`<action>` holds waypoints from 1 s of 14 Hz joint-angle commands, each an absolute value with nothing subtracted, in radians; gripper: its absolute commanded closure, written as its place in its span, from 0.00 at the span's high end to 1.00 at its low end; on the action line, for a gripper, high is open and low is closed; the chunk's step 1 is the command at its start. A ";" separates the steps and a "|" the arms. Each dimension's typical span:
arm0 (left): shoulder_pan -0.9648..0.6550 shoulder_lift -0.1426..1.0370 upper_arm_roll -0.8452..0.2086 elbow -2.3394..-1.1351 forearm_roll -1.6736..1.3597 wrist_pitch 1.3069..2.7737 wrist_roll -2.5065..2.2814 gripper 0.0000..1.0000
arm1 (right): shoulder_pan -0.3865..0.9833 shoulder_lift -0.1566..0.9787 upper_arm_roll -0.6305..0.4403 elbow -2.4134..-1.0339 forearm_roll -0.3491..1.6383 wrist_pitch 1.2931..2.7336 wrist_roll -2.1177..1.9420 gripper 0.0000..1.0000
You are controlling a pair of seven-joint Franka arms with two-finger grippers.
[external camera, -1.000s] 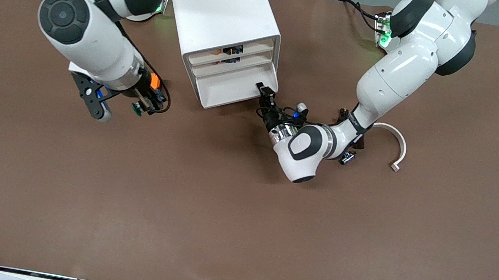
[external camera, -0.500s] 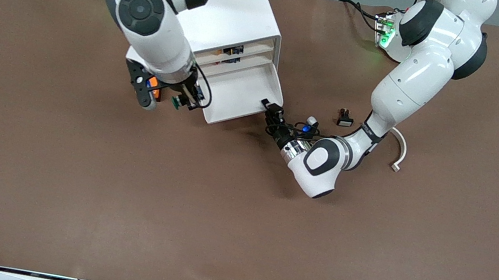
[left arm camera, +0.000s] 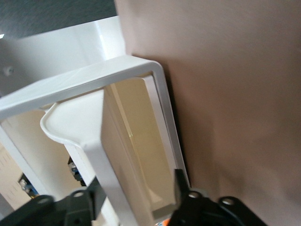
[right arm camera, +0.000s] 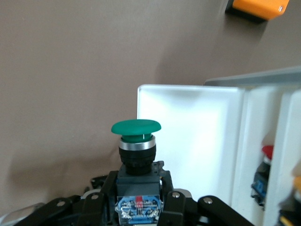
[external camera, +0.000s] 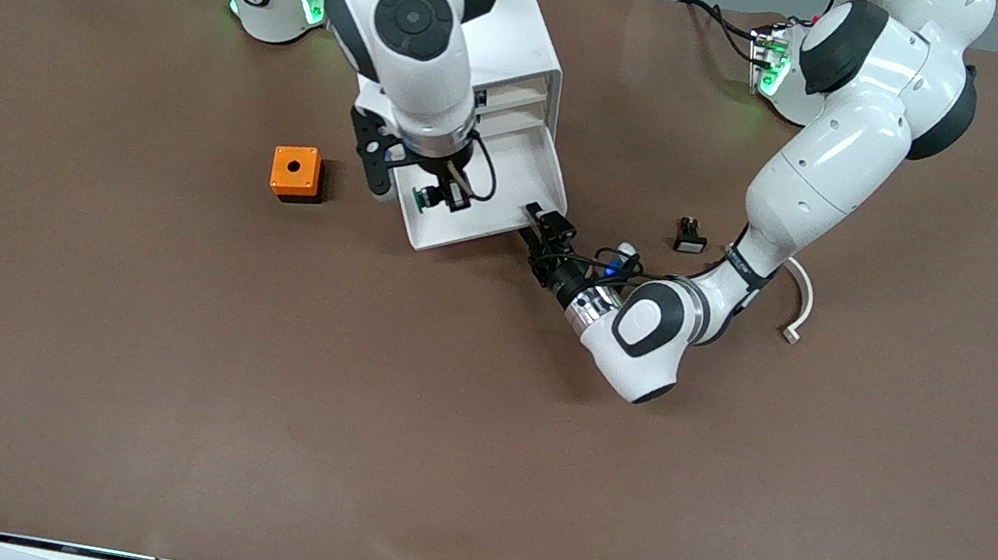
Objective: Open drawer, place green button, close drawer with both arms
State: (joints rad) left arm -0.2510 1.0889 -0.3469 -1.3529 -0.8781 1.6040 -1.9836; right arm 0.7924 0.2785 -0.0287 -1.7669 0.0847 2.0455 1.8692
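The white cabinet (external camera: 443, 7) stands toward the robots' end of the table. Its third drawer (external camera: 502, 169) is pulled out and open. My left gripper (external camera: 549, 226) is at the drawer's front corner. In the left wrist view my left gripper (left arm camera: 136, 188) has its jaws on either side of the drawer's front wall (left arm camera: 113, 155). My right gripper (external camera: 434, 196) reaches over the cabinet and is shut on the green-capped button (external camera: 422, 198), above the open drawer. In the right wrist view the button (right arm camera: 136, 128) stands upright in my right gripper (right arm camera: 137, 181), with the drawer's white floor (right arm camera: 188, 141) below it.
An orange box (external camera: 295, 173) lies beside the cabinet toward the right arm's end. It also shows in the right wrist view (right arm camera: 256, 8). A black piece with a white face (external camera: 690, 237) and a white curved piece (external camera: 795, 299) lie toward the left arm's end. The upper drawers hold small parts (right arm camera: 263, 179).
My right arm has carried the button from beside the orange box to above the open drawer. My left gripper has pulled the drawer farther out.
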 commanded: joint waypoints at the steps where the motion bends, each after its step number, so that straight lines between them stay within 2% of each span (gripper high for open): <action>1: -0.241 1.085 -0.345 -1.307 -0.893 1.595 -1.828 1.00 | 0.837 0.282 -0.040 -1.827 0.057 2.129 1.937 0.00; 7: -0.242 1.040 -0.327 -1.250 -0.757 1.552 -1.412 1.00 | 0.910 0.385 -0.040 -1.847 -0.006 2.240 2.059 0.00; 12: -0.250 0.902 -0.330 -1.246 -0.565 1.618 -1.094 1.00 | 0.917 0.422 -0.040 -1.850 -0.006 2.278 2.066 0.01; 13: -0.250 0.885 -0.334 -1.246 -0.516 1.647 -1.083 1.00 | 0.917 0.426 -0.040 -1.850 -0.006 2.281 2.066 0.12; 14: -0.258 0.868 -0.336 -1.246 -0.464 1.678 -1.081 1.00 | 0.917 0.426 -0.040 -1.850 -0.006 2.281 2.066 0.30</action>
